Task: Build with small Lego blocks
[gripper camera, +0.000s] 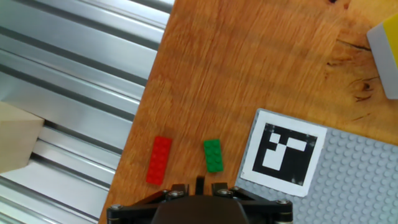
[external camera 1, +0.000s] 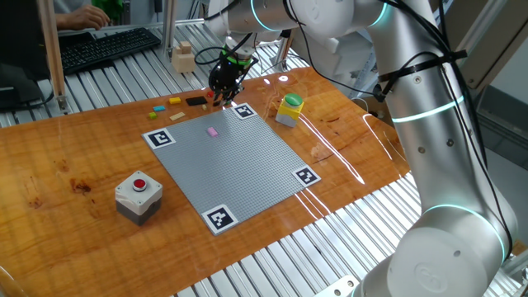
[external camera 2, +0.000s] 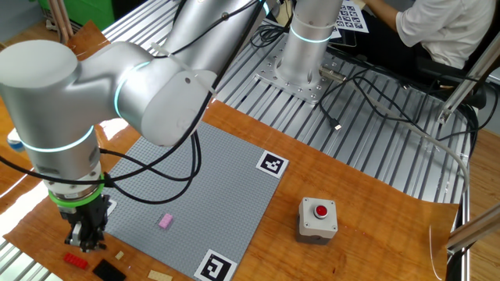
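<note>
My gripper (external camera 1: 224, 87) hangs low over the wooden table just off the far corner of the grey baseplate (external camera 1: 235, 165). In the hand view only its finger bases show at the bottom edge, a little apart, with nothing held between them (gripper camera: 199, 186). Just ahead of them a green Lego block (gripper camera: 213, 155) and a red Lego block (gripper camera: 160, 160) lie flat on the wood. A pink block (external camera 1: 213, 131) sits on the baseplate. A black block (external camera 1: 196, 101) and yellow blocks (external camera 1: 176, 101) lie beside the gripper. From the other side, the red block (external camera 2: 72, 260) and the black block (external camera 2: 109, 271) lie by the gripper (external camera 2: 84, 242).
A yellow box with a green round top (external camera 1: 289, 108) stands right of the plate's far corner. A grey box with a red button (external camera 1: 138, 195) sits front left. A pale wooden block (external camera 1: 183, 56) rests on the metal slats behind. Black-and-white markers (gripper camera: 283, 154) mark the plate's corners.
</note>
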Controlling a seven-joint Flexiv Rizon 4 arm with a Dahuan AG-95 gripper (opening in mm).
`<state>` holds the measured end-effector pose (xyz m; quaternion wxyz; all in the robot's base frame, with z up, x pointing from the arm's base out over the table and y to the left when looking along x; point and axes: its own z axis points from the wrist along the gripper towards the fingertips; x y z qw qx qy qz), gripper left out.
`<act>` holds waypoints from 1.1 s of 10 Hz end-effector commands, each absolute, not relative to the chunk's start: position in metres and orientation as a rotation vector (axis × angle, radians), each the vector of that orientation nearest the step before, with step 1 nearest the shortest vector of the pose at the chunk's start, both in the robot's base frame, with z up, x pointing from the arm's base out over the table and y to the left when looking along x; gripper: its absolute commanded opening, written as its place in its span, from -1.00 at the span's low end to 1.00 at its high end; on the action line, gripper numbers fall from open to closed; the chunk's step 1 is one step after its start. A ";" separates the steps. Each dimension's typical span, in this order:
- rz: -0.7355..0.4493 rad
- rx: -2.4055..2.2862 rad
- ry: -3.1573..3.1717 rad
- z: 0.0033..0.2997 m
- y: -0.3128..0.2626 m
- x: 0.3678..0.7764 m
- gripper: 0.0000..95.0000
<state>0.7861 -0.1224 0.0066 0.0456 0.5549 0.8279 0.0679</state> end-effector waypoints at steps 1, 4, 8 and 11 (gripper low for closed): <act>0.206 1.679 2.539 0.008 -0.122 0.785 -1.00; 0.205 1.666 2.544 0.010 -0.122 0.786 -1.00; 0.200 1.602 2.583 0.011 -0.121 0.786 -1.00; 0.198 1.390 2.693 0.024 -0.111 0.774 -1.00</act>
